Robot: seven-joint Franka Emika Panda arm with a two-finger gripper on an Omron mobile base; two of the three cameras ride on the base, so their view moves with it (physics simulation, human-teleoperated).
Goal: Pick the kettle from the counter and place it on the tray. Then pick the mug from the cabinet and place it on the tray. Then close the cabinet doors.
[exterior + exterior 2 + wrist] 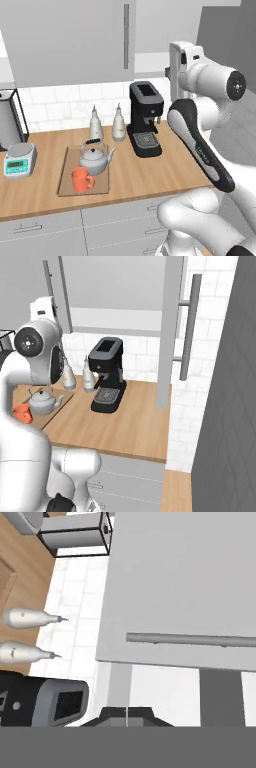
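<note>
The silver-grey kettle [95, 158] [41, 401] and the orange-red mug [81, 179] [22, 413] both stand on the wooden tray [64, 172] [56, 407], which lies on the counter [135, 172] [125, 426]. The cabinet's left door [70, 40] [185, 582] lies flat against the front, its bar handle [190, 640] crossing the hand view. The right door [167, 331] swings out, leaving the pale shelf [150, 62] [120, 320] exposed. My gripper [127, 713] is shut and empty, raised in front of the cabinet near the left door's edge; its white hand [181, 57] [44, 308] shows.
A black coffee machine [145, 120] [107, 373] stands under the open half of the cabinet. Two slim off-white bottles [96, 125] [118, 123] stand behind the tray. A kitchen scale [19, 160] sits at the left. A tall dark grey wall [225, 381] closes the right side.
</note>
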